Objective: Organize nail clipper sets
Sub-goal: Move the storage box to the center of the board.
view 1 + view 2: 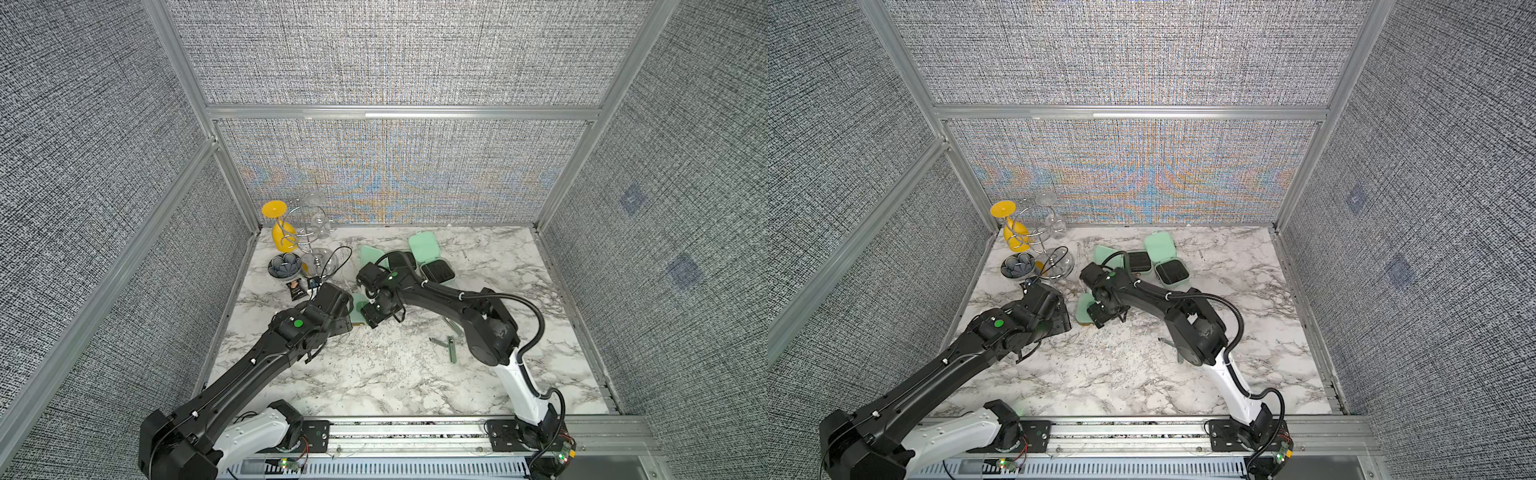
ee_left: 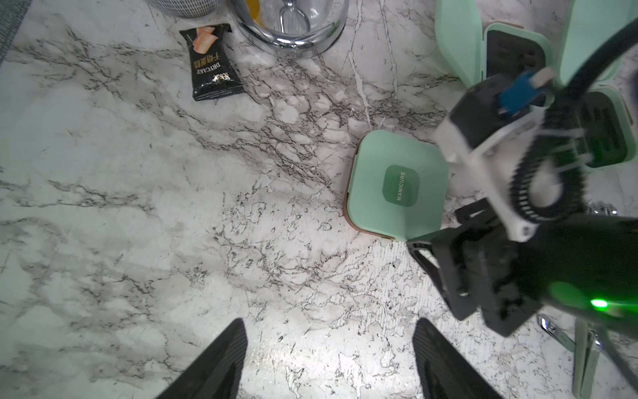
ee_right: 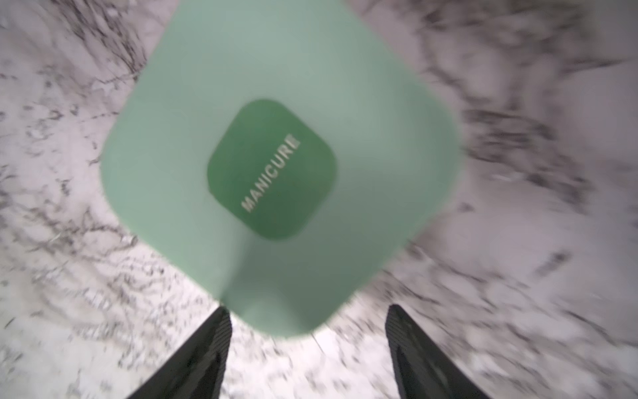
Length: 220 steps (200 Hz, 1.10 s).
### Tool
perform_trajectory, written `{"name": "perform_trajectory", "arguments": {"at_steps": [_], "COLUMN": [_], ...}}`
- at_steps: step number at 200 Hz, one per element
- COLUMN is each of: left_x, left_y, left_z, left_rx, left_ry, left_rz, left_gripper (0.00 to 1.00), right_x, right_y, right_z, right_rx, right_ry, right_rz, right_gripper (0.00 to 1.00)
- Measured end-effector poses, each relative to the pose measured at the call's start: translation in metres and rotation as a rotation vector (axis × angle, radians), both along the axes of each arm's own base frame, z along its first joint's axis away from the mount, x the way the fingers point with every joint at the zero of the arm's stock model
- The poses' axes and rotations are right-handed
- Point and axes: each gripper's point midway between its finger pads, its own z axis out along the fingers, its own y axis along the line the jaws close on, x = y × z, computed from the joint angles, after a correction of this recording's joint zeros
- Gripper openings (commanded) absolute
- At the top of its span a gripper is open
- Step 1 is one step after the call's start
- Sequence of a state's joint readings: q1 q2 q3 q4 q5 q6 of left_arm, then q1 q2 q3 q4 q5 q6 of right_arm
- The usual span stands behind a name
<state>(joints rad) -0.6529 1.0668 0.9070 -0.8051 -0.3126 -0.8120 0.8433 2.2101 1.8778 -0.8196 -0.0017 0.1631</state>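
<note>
Right gripper (image 3: 307,307) and left gripper (image 2: 328,323) both stand with jaws spread wide, clamped on nothing.

Nearest the robot's base, slim silvery-green metal tools (image 1: 451,349) lie loose on the white marble-patterned tabletop (image 1: 374,374) beside the right arm. They are not yet packed, by the look of it.

Further in, the closed mint-green rounded-square plastic case (image 2: 397,186) lies flat, label up, just ahead of the right gripper's spread fingers. The gripper hovers low at one corner, probably lined up to take hold or to nudge the case. I cannot tell whether a fingertip touches it (the right wrist view is blurred). The left gripper hangs over bare marble beside the case, perhaps to steady it.

Beyond, an open mint-green hinged case (image 1: 1171,272) and a second open case (image 1: 1138,262) show their black interiors, presumably left open to receive tools. Far left, the small black snack packet (image 2: 212,62) and dark flower-shaped dish (image 1: 284,266) sit apart from the work.
</note>
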Motion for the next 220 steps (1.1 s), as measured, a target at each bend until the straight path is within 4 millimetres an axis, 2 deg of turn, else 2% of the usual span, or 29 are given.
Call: {"name": "perform_trajectory", "arguments": {"at_steps": [17,25,37,56,99,127,144,179,220], "left_x": [0.0,0.0,0.001,0.002,0.003,0.003,0.003,0.003,0.001], "left_y": [-0.002,-0.003,-0.006,-0.009,-0.015,-0.02,-0.022,-0.024,-0.023], "left_z": [-0.002,-0.002,-0.002,-0.003,-0.004,-0.005,-0.006,-0.006,-0.004], "left_rx": [-0.008,-0.012,-0.024,-0.035,-0.058,-0.08,-0.088,-0.104,-0.112], "left_ry": [0.002,0.002,0.003,0.004,0.009,0.013,0.014,0.012,0.006], "left_rz": [-0.004,-0.006,-0.012,-0.018,-0.031,-0.044,-0.048,-0.056,-0.053], "left_gripper": [0.76,0.75,0.75,0.75,0.74,0.73,0.73,0.73,0.73], "right_x": [0.029,0.045,0.067,0.099,0.148,0.17,0.174,0.171,0.174], "right_y": [-0.021,-0.032,-0.047,-0.064,-0.063,-0.074,-0.079,-0.076,-0.074], "right_z": [0.046,0.06,0.071,0.071,0.045,0.019,0.004,-0.025,-0.031], "right_rx": [0.064,0.083,0.099,0.11,0.132,0.135,0.128,0.112,0.138], "right_ry": [-0.075,-0.105,-0.13,-0.132,-0.117,-0.094,-0.072,-0.025,-0.017], "right_rz": [-0.034,-0.059,-0.094,-0.143,-0.199,-0.28,-0.316,-0.333,-0.361], "right_gripper": [0.72,0.71,0.69,0.66,0.6,0.58,0.57,0.56,0.55]}}
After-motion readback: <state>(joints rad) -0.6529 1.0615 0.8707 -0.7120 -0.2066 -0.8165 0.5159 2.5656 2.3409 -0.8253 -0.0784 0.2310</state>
